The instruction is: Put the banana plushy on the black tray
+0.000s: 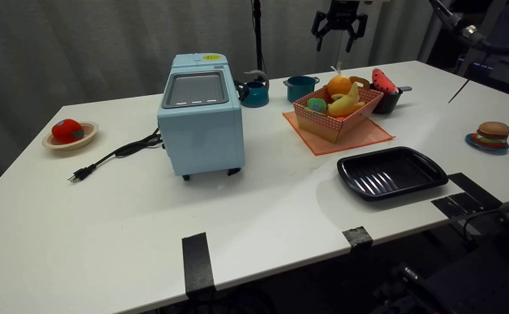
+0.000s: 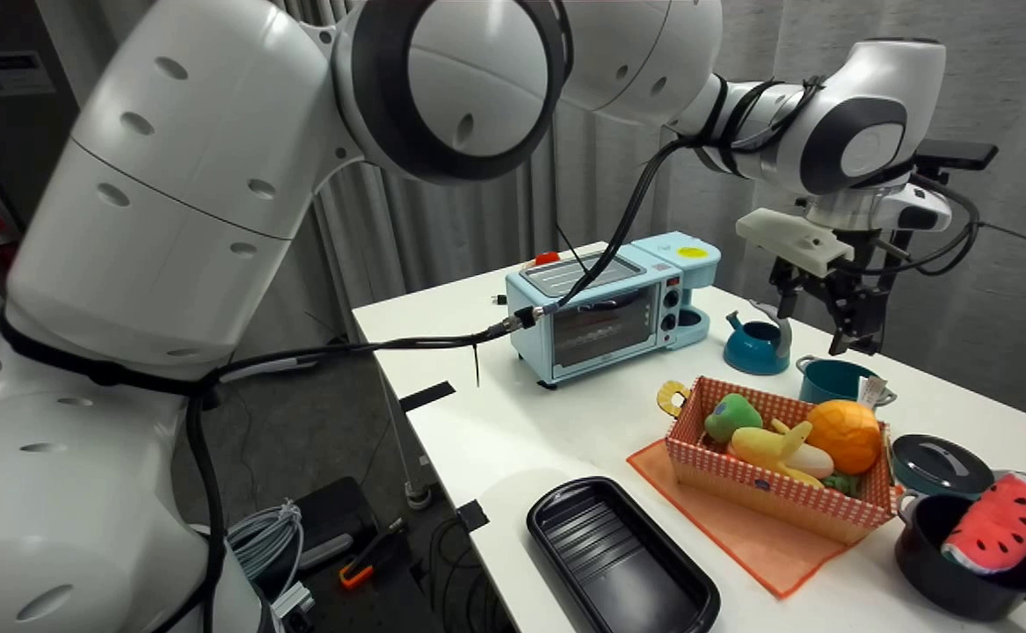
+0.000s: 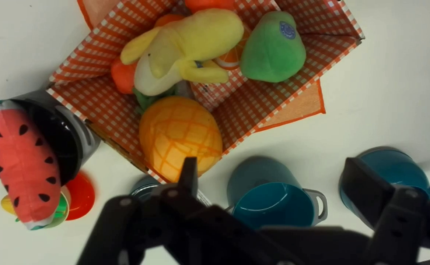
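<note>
The banana plushy lies on other toy fruit inside the checkered basket. It shows in an exterior view and near the top of the wrist view, peel flaps spread. The black tray stands bare on the table near its edge, in front of the basket; it also shows in an exterior view and is out of the wrist view. My gripper is open and empty, high above the table's back part. In the wrist view its fingers are wide apart over the teal pot, beside the basket.
A green toy and an orange toy share the basket. The teal pot, teal kettle and blue toaster oven stand nearby. A watermelon toy rests in a black pot. A toy burger is near the tray.
</note>
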You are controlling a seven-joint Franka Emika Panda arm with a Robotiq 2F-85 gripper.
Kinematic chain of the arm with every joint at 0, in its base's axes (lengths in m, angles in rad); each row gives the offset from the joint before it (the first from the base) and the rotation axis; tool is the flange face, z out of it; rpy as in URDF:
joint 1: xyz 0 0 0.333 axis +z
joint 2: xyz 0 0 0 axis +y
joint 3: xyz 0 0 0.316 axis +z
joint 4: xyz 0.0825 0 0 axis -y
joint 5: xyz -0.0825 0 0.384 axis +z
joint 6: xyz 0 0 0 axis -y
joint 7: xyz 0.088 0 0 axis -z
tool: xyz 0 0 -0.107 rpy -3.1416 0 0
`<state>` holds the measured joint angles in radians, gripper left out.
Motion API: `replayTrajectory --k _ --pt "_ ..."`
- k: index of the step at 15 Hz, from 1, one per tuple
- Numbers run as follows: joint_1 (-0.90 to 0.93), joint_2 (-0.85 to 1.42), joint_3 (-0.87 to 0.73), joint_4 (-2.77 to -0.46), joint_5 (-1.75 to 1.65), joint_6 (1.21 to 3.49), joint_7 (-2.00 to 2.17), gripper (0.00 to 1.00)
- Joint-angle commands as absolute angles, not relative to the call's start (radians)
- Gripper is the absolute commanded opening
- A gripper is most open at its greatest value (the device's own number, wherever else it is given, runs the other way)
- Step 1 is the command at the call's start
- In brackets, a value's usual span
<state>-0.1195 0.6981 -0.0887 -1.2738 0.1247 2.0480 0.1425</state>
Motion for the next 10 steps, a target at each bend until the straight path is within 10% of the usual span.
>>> replayTrajectory --k 1,10 --pt "-0.125 0.699 -0.083 -1.271 0.12 2.045 0.144 1.0" --pt "-0.176 0.559 -0.107 -1.351 0.124 2.0 0.115 1.0"
